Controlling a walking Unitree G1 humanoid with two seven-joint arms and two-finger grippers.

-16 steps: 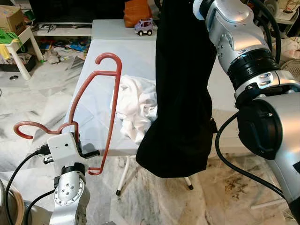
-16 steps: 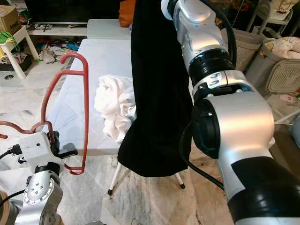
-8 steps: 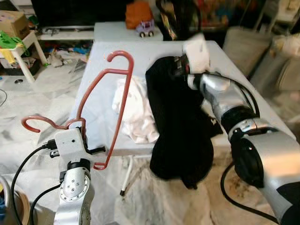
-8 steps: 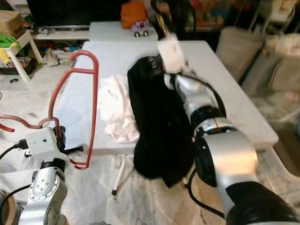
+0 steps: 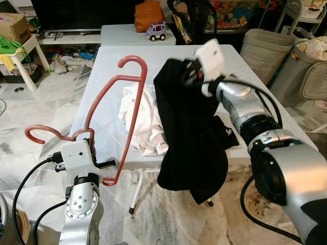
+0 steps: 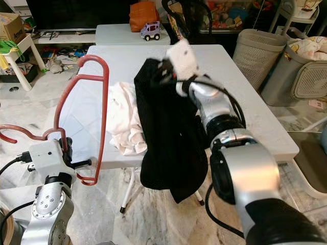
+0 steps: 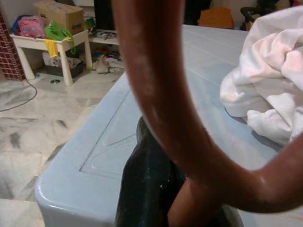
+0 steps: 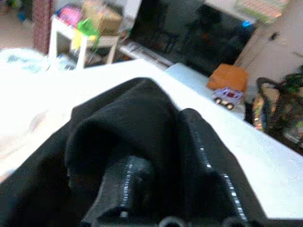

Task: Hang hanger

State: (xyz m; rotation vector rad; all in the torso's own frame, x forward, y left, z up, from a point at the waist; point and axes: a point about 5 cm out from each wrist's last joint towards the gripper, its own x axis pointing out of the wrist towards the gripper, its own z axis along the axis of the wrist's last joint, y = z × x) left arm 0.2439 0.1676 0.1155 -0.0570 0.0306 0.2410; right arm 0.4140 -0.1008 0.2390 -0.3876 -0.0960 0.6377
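Above table, no legible writing.

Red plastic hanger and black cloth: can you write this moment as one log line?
left pincer: shut on red plastic hanger, upright | right pincer: shut on black cloth garment, hanging past table edge | crumpled white cloth: on table

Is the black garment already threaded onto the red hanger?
No: the black garment hangs from the right gripper, apart from the red hanger that the left gripper holds upright.
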